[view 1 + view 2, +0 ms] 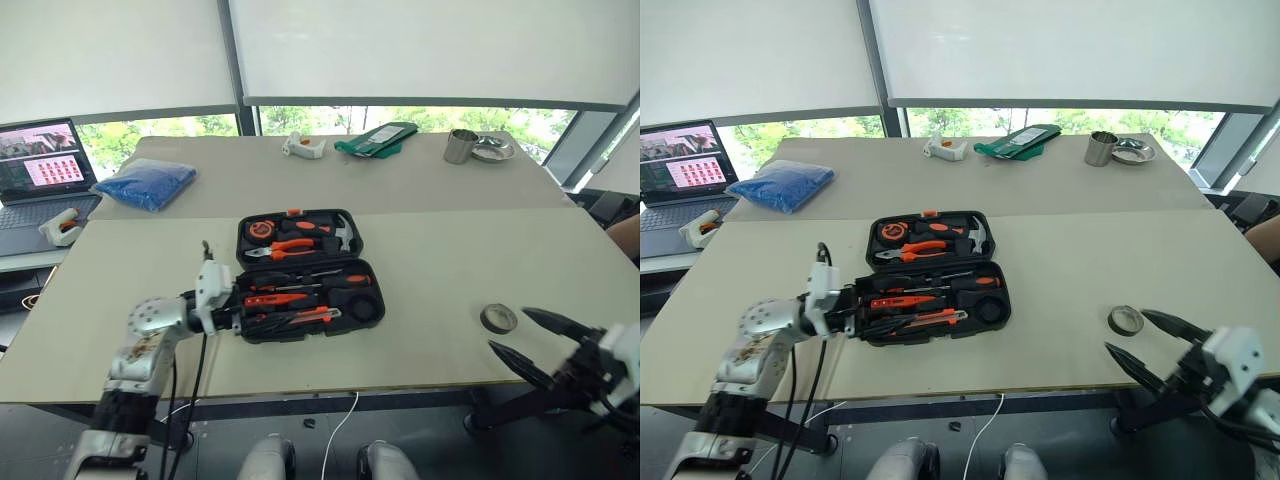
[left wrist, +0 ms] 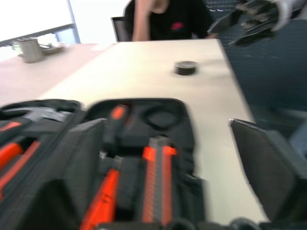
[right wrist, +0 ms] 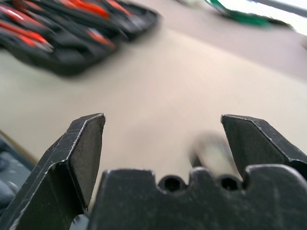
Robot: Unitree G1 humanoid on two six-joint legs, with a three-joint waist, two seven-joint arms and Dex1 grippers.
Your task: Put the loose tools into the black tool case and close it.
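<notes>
Lying just ahead of your right gripper (image 1: 532, 338), jaws spread and empty, the tape roll (image 1: 498, 318) is its pickup (left gripper (image 1: 243, 318), open, sits at the black tool case (image 1: 303, 272), further off)

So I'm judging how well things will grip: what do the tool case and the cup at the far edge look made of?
The black tool case looks like matte moulded plastic, with shaped recesses. The cup looks like shiny metal, probably steel, going by its grey reflective wall.
</notes>
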